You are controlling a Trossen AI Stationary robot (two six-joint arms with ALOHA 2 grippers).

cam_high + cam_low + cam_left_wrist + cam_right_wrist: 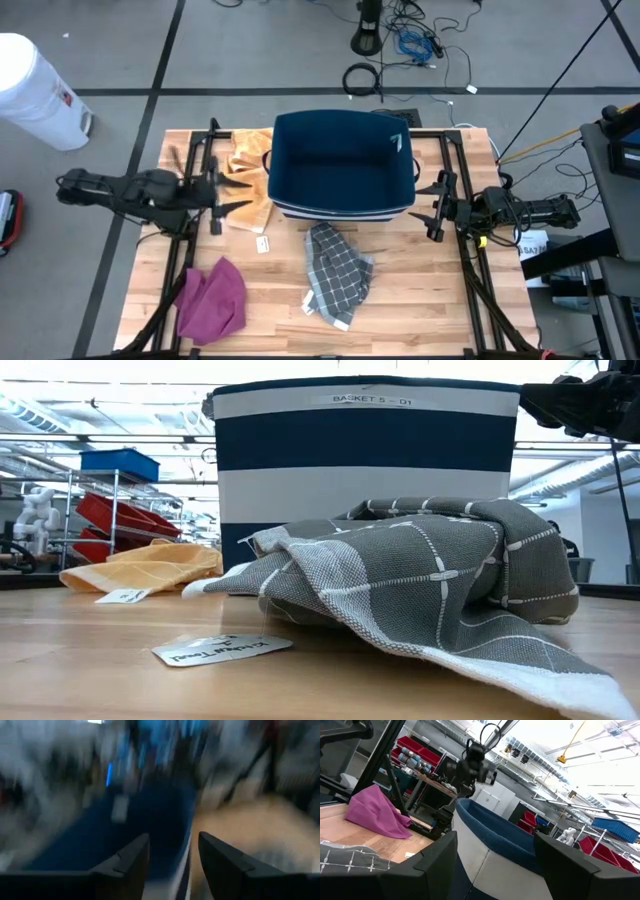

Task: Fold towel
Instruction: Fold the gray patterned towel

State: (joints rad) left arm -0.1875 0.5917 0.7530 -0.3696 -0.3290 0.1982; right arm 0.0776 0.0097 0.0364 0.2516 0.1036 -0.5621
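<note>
Right up front on the wooden table (400, 320), a white label tag (222, 648) lies flat on the boards, and just behind it sprawls the grey checked towel (430, 575), crumpled in a loose heap with one white-edged corner trailing toward the near edge. It is unfolded, and nothing is touching it. From above, that grey towel sits well forward of both sets of jaws, between them and nearer the table's front, with a bunched magenta cloth (212, 298) off toward the left arm's side of the front edge.

Next back, the navy-and-white basket (340, 165) stands upright in the middle, directly between the two grippers. A yellow cloth (246, 178) lies crumpled against the basket's left flank, just ahead of the left jaws, with a second small tag (263, 244) on the wood close by.

The left gripper (228, 188) hovers beside that yellow cloth, fingers apart with a clear gap between them and nothing in hand. Its own wrist camera is smeared, so the blue shape beyond the gap is probably the basket wall, but I would not swear to it.

The right gripper (437, 205) hangs at the basket's right flank, jaws spread wide and empty, the basket's rim showing through the gap.

Beyond the table, a white bin (35, 92) stands on the floor past the left arm, and cables (405, 45) lie on the floor behind the basket.
</note>
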